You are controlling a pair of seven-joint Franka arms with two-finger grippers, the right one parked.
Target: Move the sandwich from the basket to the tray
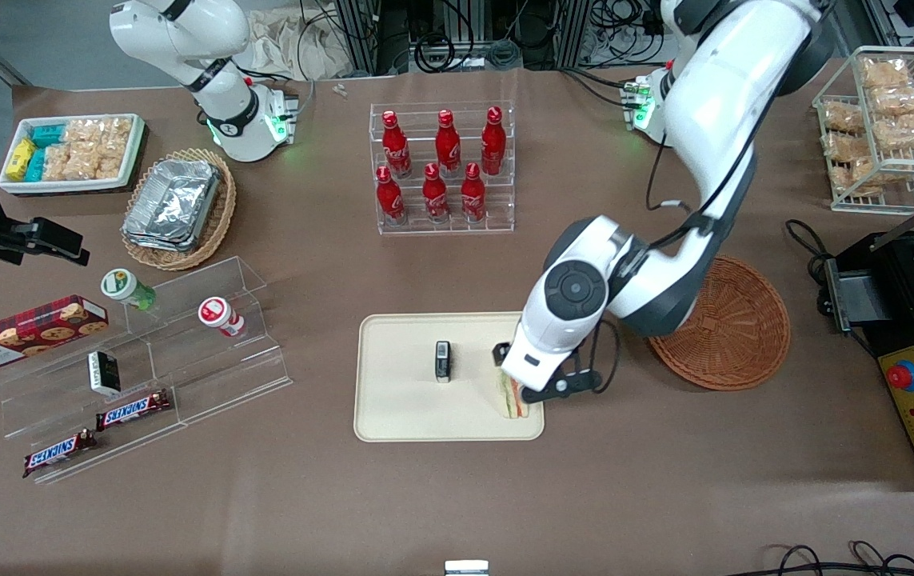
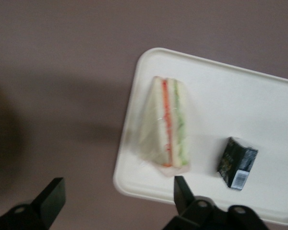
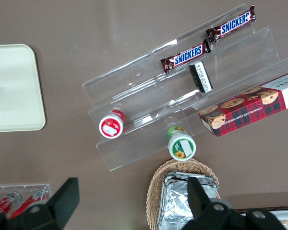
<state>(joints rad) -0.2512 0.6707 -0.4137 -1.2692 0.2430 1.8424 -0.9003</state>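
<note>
The sandwich [image 1: 514, 400] [image 2: 167, 129], a wrapped white wedge with orange and green layers, lies flat on the cream tray [image 1: 401, 404] [image 2: 230, 91], at the tray's end toward the working arm and close to its rim. My gripper [image 1: 517, 374] [image 2: 118, 183] hovers high above the sandwich, open, with nothing between its fingers. In the front view the arm's hand hides part of the sandwich. The reddish-brown woven basket [image 1: 736, 336] sits empty on the table beside the tray, toward the working arm's end.
A small dark box [image 1: 443, 361] [image 2: 237, 163] stands mid-tray. An acrylic rack of red bottles [image 1: 442, 168] stands farther from the front camera than the tray. A clear stepped shelf with snacks [image 1: 137, 376] and a tan basket of foil containers [image 1: 178, 206] lie toward the parked arm's end.
</note>
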